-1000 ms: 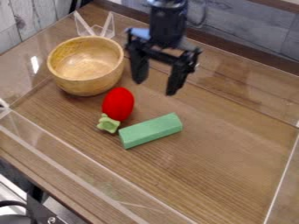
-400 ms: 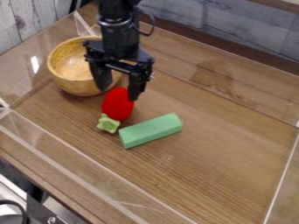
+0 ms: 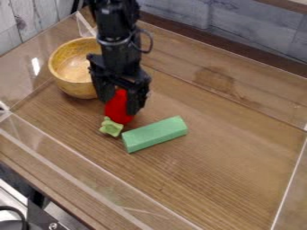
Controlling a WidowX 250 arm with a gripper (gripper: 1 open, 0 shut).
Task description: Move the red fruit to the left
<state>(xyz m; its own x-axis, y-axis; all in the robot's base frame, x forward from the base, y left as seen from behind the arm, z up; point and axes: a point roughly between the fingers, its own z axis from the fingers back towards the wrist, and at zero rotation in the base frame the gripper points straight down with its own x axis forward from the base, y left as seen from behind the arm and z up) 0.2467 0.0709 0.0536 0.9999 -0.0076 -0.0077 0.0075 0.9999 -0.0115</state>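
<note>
Your gripper spread wide, straddling red fruit, mid-surface, just right of wooden bowl, left of green block. Fruit looks light, glossy, slippery; pinch widest red body, not leafy cap.

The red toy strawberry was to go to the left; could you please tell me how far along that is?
Done: the open gripper has come down over the matte red toy strawberry. In hand: its fingers straddle the fruit, not yet closed. Left: grasping and moving it; it lies between the round wooden bowl and the green rectangular block.
</note>
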